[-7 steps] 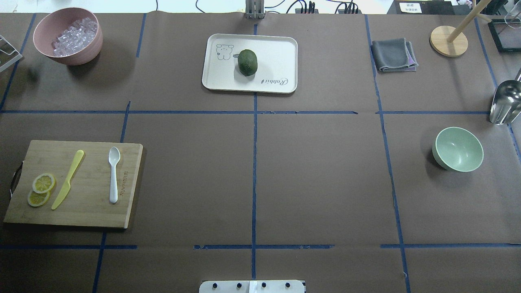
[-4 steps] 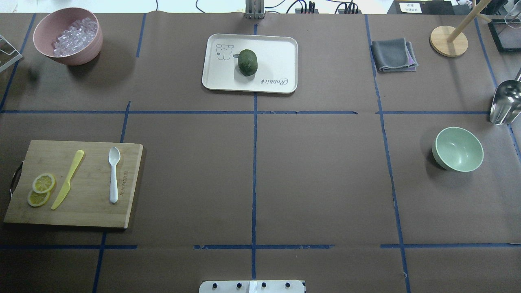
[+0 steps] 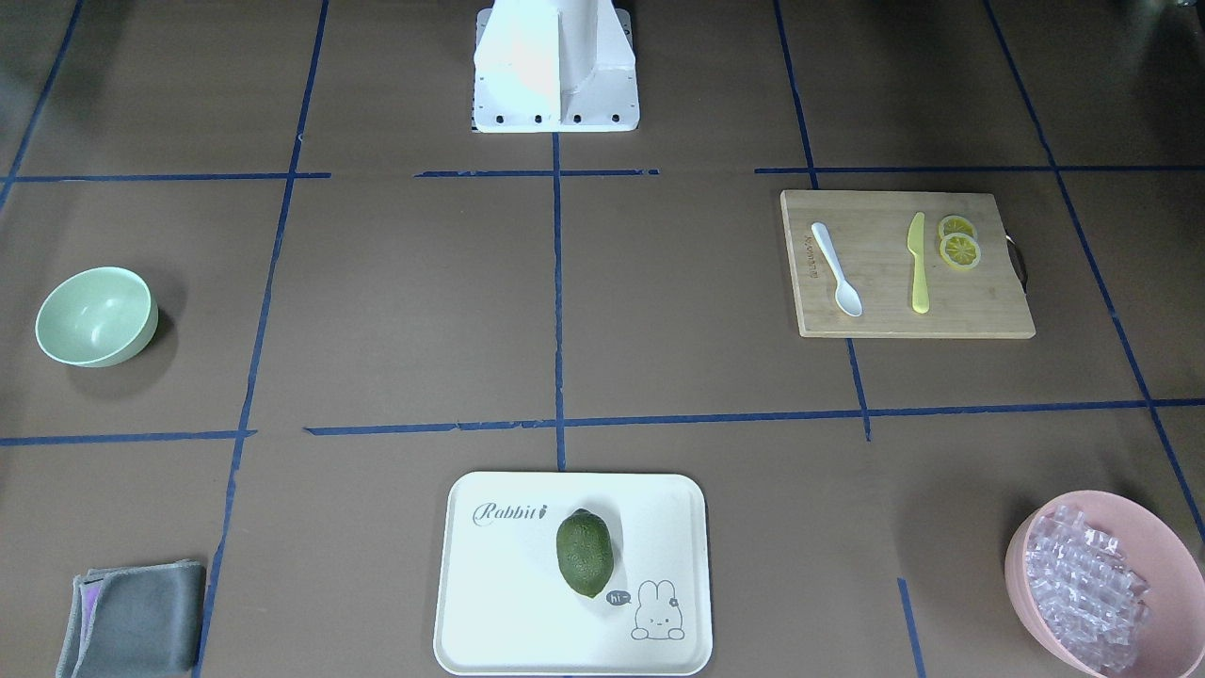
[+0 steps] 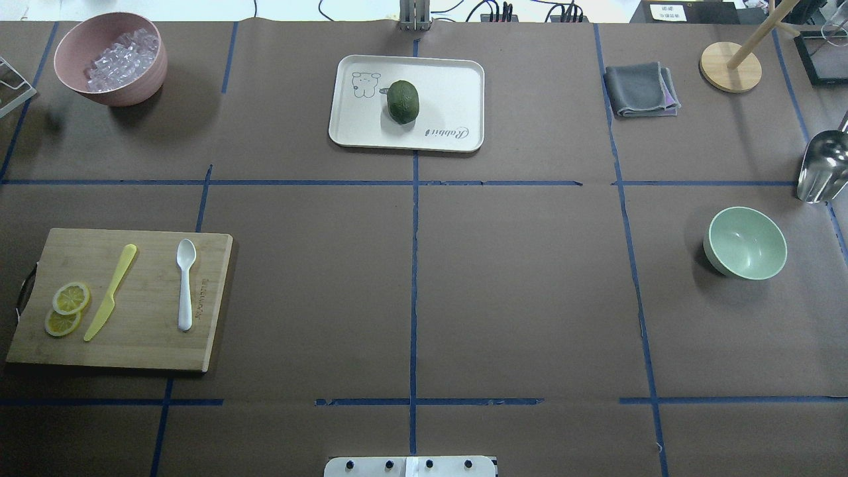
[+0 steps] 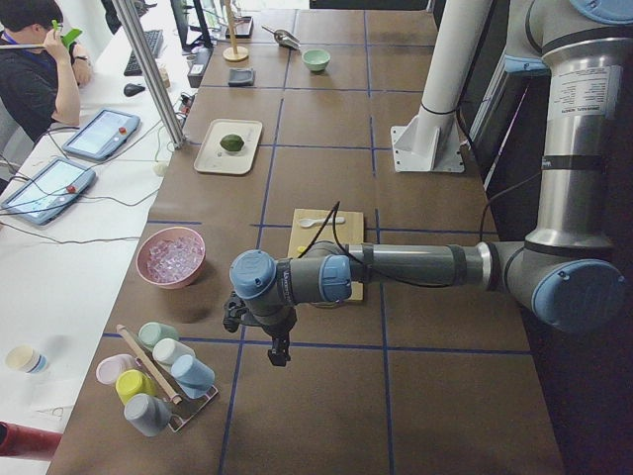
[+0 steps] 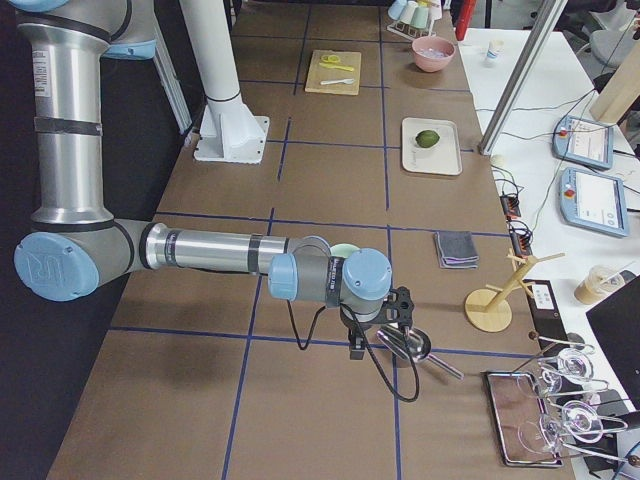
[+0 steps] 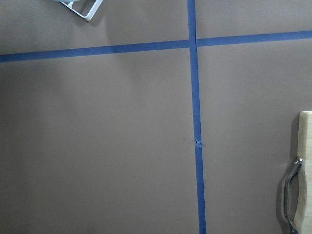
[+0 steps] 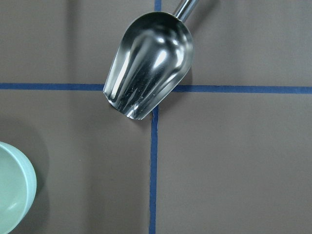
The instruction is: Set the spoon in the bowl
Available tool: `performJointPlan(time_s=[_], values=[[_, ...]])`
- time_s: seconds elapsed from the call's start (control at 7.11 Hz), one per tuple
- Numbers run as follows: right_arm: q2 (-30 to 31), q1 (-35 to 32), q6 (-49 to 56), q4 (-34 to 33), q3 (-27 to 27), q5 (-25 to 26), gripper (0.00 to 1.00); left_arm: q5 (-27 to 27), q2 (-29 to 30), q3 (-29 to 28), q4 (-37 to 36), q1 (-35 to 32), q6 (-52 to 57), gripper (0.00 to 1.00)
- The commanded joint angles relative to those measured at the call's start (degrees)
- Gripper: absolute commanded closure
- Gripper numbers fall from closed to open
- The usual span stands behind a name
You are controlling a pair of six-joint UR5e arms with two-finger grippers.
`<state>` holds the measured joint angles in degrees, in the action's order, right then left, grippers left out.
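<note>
Tray (image 3: 508, 603) lettered "Rabbit", spoon (image 3: 836, 269) on cutting board (image 3: 979, 301), bowl (image 3: 94, 318) well apart

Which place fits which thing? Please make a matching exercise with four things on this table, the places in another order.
Things: 1 spoon; 2 green fruit; 3 clear cubes; 4 metal scoop.
Places: A in the pink bowl; B on the cutting board; C on the table, near the mint bowl; D on the white tray.
Pairs: 1-B; 2-D; 3-A; 4-C.
</note>
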<state>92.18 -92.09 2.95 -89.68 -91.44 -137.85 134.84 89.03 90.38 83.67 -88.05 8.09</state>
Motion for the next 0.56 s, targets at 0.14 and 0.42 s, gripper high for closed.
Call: performJointPlan(time_s=[0.14,0.42], values=[[-1.6,0.4,0.1,-0.1,-0.1,-0.6,0.00,0.1,0.0,0.4,0.0,0.0,0.0,0.00],[-1.8,3.2,-5.7,3.9,-0.8,-1.3,0.00,0.1,0.0,0.4,0.0,0.0,0.1,0.00]])
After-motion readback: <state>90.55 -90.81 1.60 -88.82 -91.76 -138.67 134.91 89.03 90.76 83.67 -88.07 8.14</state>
